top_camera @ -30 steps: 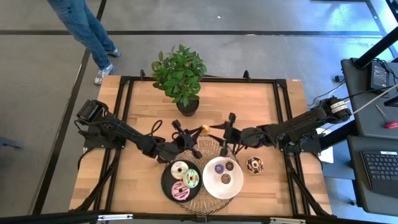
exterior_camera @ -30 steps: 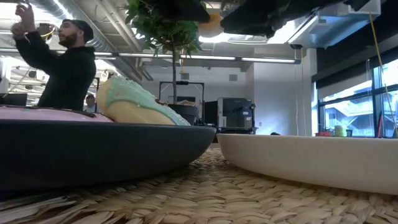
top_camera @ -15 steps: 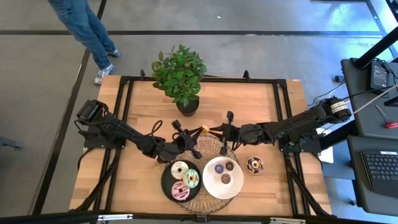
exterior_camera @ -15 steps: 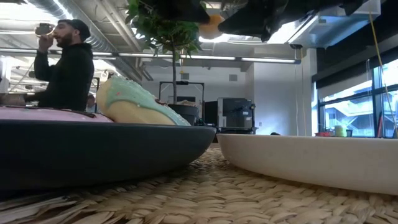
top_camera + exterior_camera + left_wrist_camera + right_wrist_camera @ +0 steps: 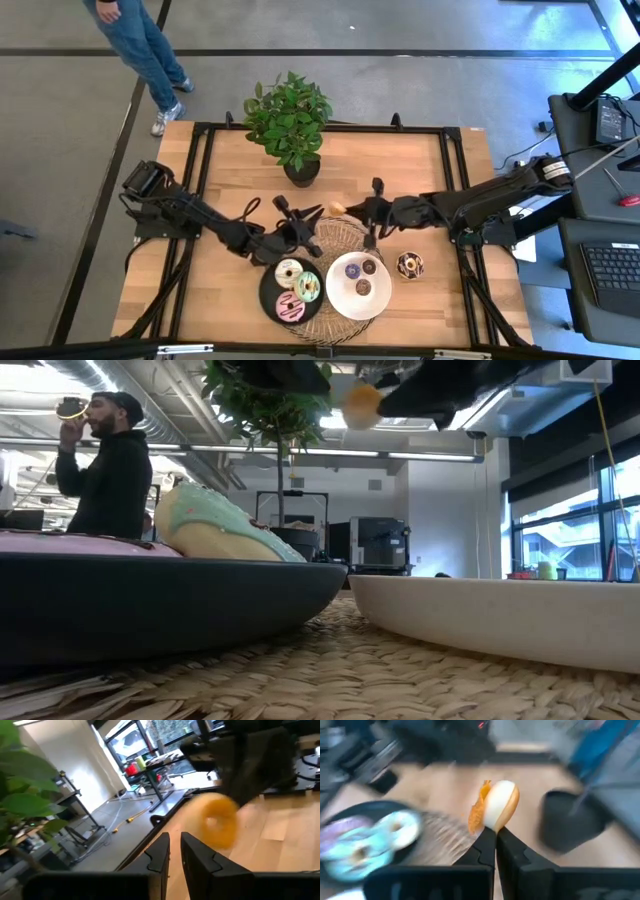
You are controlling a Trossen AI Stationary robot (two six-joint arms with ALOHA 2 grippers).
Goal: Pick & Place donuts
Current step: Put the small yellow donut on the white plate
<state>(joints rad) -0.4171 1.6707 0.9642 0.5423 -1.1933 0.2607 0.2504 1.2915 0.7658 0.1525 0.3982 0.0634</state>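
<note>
A small orange-iced donut (image 5: pixel 337 208) hangs above the woven mat (image 5: pixel 335 235), held by my right gripper (image 5: pixel 348 209), which reaches in from the table's right. My left gripper (image 5: pixel 316 214) stands just left of it, its fingers (image 5: pixel 160 851) a narrow gap apart with nothing between them. The donut (image 5: pixel 220 820) shows ahead of those fingers. Cream (image 5: pixel 289 272), mint (image 5: pixel 307 288) and pink (image 5: pixel 289 307) donuts lie on the black plate (image 5: pixel 264 290). Three mini donuts lie on the white plate (image 5: pixel 385 297). A sprinkled chocolate donut (image 5: pixel 409 265) lies on the table. My right gripper (image 5: pixel 496 832) pinches the orange donut's rim (image 5: pixel 490 826) between its two fingertips, one on the iced face and one on the pale underside. The fingers come level from the table's right side. The donut stands on edge beyond the fingertips, lifted clear over the mat.
A potted plant (image 5: pixel 290 120) stands at the far middle of the table, its pot (image 5: pixel 301 172) just behind the grippers. A person (image 5: pixel 140 40) stands beyond the far left corner, and another person (image 5: pixel 105 470) shows in the room behind.
The orange donut has passed from my left gripper to my right one. My right gripper has taken hold of it and drawn it a little toward the table's right edge. The donut now hangs apart from my left gripper.
</note>
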